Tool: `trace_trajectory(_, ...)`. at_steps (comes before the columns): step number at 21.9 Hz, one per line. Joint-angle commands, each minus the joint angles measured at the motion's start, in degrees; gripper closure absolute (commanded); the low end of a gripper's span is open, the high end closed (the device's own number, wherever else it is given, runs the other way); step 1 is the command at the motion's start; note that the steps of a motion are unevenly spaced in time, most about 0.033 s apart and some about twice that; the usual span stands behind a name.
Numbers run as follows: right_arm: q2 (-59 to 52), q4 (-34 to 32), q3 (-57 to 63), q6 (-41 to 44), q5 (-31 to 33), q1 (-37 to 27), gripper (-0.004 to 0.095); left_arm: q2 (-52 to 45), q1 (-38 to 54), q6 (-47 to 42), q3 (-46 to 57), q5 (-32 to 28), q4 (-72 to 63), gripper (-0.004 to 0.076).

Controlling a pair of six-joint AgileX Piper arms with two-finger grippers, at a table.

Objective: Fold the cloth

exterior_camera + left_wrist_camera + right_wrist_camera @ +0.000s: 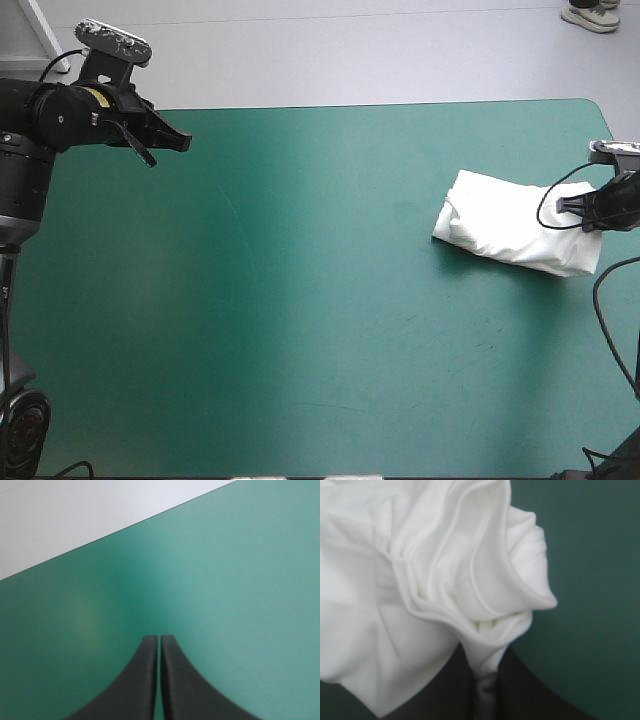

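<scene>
High view puts the white, short-sleeved fabric T-shirt [510, 235] as a compact, rumpled bundle directly ahead of the right claw [568, 207], which is clamped on the bundle's near edge. The right wrist view confirms this: several stacked layers of cloth fan out from between the two black fin-shaped fingers [535, 700]. The left claw [180, 140], well apart from the garment, hangs above the bare teal-green table cover [300, 320] with its fingers pressed together on nothing. Judging by the layered bundle, the folding seems largely done. What looks left is squaring the loose, puffed edges, setting it flat and letting go.
</scene>
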Motion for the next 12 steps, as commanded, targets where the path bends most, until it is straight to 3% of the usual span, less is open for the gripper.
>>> trace_trajectory(1, -3.3, 0.5, -1.9, -0.3, -1.5, -0.5, 0.0869, -2.4, -0.1, 0.2, -1.4, -3.7, 0.0, 0.0705)
trace_trajectory(4, -3.4, 0.7, -1.9, -0.3, -1.7, -0.4, 0.0663, -2.4, -0.1, 0.2, -1.4, -3.3, 0.4, 0.0705)
trace_trajectory(5, -3.9, 1.3, -1.9, 0.2, -1.6, -0.4, 0.0421, -2.4, -0.1, 0.2, -1.4, -3.2, 0.4, 0.0705)
trace_trajectory(7, -5.2, 1.8, -1.9, 2.4, -1.6, -0.4, 0.0162, -2.5, -0.1, 0.2, -1.4, -3.2, 0.4, 0.0705)
trace_trajectory(9, -8.5, 7.4, -1.9, 0.2, -1.2, -0.4, 0.0147, -3.9, -0.1, -0.5, -1.4, -4.3, 0.7, 0.0705)
trace_trajectory(12, -17.6, 20.6, -1.9, -7.0, 0.3, -0.4, 0.0315, -8.0, -0.1, -4.4, -1.4, -5.8, 8.7, 0.0705)
